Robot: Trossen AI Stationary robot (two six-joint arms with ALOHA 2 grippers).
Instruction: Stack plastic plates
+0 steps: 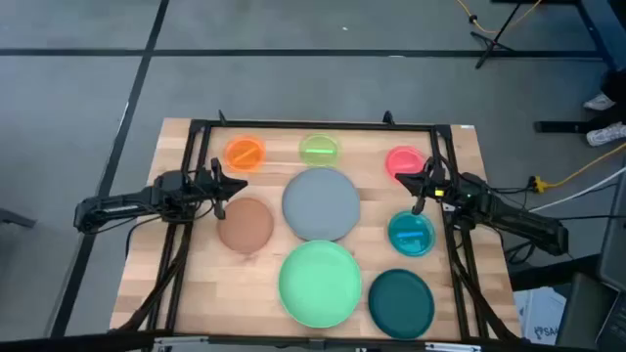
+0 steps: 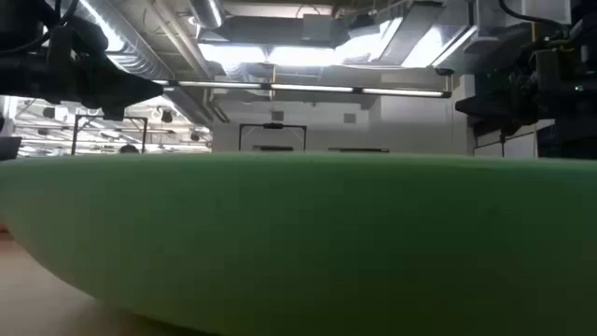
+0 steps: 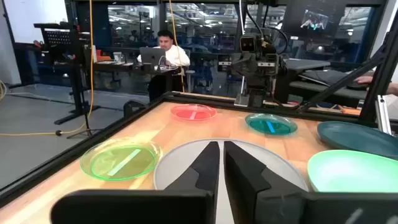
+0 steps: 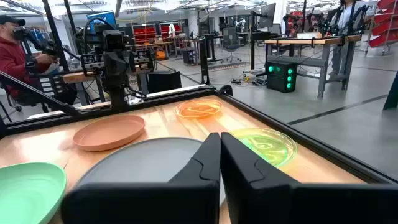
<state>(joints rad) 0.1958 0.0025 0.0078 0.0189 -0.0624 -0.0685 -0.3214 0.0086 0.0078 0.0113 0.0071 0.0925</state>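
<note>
Eight plates lie flat and apart on the wooden table. Along the far side are the orange plate, lime plate and pink plate. The large grey plate is in the middle, the brown plate to its left, and the cyan plate to its right. The light green plate and dark teal plate lie near. My left gripper hovers shut above the brown plate's far edge. My right gripper hovers shut between the pink and cyan plates.
A black frame runs around the table top, with rails on both sides. The light green plate fills the low view. People sit at desks in the room beyond the table.
</note>
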